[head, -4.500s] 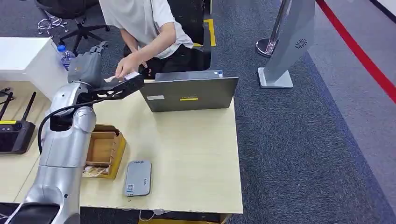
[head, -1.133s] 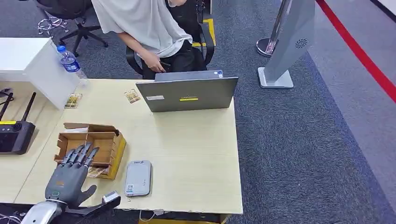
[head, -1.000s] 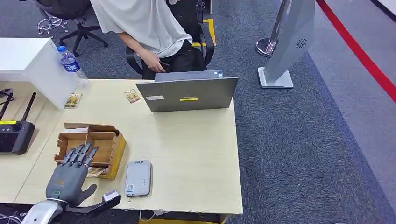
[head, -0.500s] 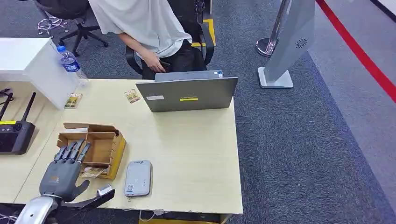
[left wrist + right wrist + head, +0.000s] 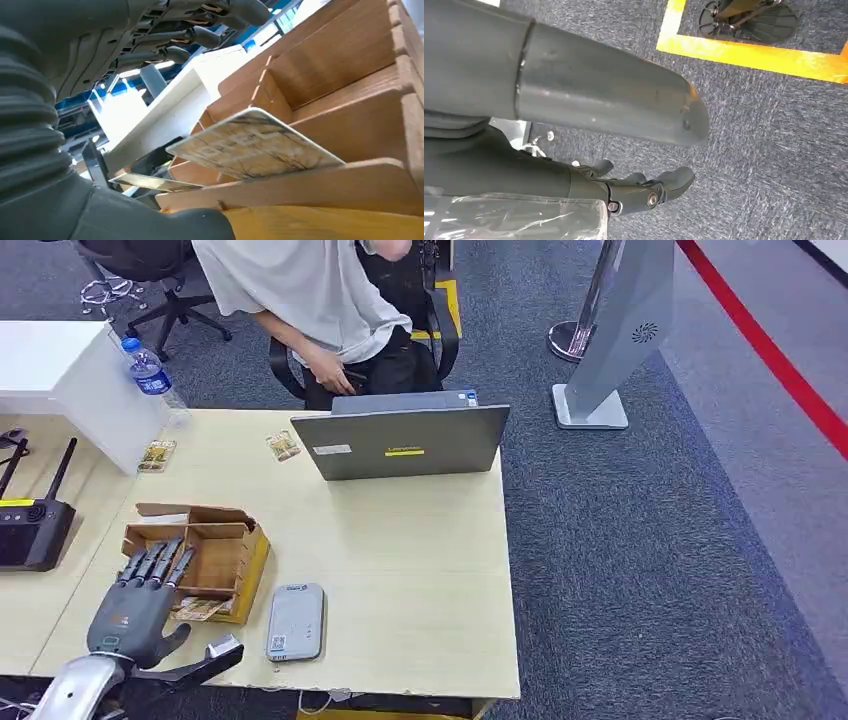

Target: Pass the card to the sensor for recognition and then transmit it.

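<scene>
Since the earliest frame our left arm has come down from the far side of the desk, where it reached toward the seated person [image 5: 310, 300], and the left hand [image 5: 135, 605] has drifted slightly leftward over the last second, so that it now hovers at the near edge of the cardboard box [image 5: 240, 570]. The fingers are spread and straight, the thumb is out to the side, and nothing is held. We judge that we are starting another round: the hand is lined up with the box because the cards wait there. In the left wrist view a marbled card [image 5: 252, 150] leans tilted over the box's low front wall, just ahead of the fingers [image 5: 200, 35], and a second thin card [image 5: 150, 181] lies below it. The grey card reader [image 5: 296, 621] sits flat just beside the box, presumably so a lifted card needs only a short sweep to it. Two more cards [image 5: 283, 446] lie near the far edge of the desk [image 5: 420, 580], one close to the laptop [image 5: 405, 443] and one beside the white stand. The reader carries a small logo and a sticker, and the laptop lid a yellow tag and white label, all too small to read. The right hand [image 5: 634, 192] hangs over the carpet with fingers open, holding nothing.
</scene>
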Robot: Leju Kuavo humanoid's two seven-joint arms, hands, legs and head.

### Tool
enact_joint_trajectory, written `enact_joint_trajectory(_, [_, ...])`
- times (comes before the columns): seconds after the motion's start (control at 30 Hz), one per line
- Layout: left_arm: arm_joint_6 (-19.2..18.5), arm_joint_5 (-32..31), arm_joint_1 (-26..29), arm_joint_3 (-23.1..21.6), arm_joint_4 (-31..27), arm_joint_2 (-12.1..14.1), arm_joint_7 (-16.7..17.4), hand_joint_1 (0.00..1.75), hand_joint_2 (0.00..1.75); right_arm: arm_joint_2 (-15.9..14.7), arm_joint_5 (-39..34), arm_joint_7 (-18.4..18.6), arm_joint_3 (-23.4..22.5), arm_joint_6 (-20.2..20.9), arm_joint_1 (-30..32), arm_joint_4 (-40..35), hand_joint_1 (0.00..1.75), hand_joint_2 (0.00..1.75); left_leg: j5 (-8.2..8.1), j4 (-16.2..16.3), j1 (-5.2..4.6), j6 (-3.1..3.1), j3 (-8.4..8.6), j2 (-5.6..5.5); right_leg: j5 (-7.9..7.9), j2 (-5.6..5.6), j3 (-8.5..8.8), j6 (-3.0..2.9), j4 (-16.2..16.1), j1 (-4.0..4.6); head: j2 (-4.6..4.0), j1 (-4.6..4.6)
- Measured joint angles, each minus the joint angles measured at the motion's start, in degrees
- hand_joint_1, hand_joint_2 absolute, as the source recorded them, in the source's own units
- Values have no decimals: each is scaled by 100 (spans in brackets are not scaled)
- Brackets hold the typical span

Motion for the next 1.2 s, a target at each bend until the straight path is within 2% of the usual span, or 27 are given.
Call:
enact_joint_trajectory(0.53, [157, 55, -105, -7, 319, 4, -81, 0, 175, 0, 55, -79, -31, -59, 1, 31, 0, 0, 0, 0, 0, 0, 0, 0, 0, 1, -1, 0, 0, 0, 0, 0])
enact_joint_trajectory(0.57, [179, 68, -111, -7, 325, 7, -103, 103, 175, 0, 55, -81, -31, -61, 1, 33, 0, 0, 0, 0, 0, 0, 0, 0, 0, 1, -1, 0, 0, 0, 0, 0])
enact_joint_trajectory(0.6, [199, 81, -116, -9, 334, 5, -111, 175, 175, 0, 55, -89, -31, -66, 0, 35, 0, 0, 0, 0, 0, 0, 0, 0, 0, 0, -1, 0, 0, 0, 0, 2])
enact_joint_trajectory(0.77, [345, 290, -132, -11, 384, 15, -268, 175, 175, 0, 55, -101, -31, -85, 1, 48, 0, 0, 0, 0, 0, 0, 0, 0, 0, 1, 0, 0, 0, 0, 0, 2])
enact_joint_trajectory(1.03, [540, 660, -116, -13, 463, 122, -769, 175, 175, 0, 57, -138, -31, -140, 4, 74, 0, 0, 0, 0, 1, 0, 0, 0, 0, 1, 0, 0, 0, 0, 0, 2])
enact_joint_trajectory(1.2, [584, 776, -85, -15, 492, 203, -844, 175, 175, 0, 55, -170, -31, -151, 4, 90, 0, 0, 0, 0, 1, 0, -1, 0, 0, 0, 0, 0, 0, 0, 0, 0])
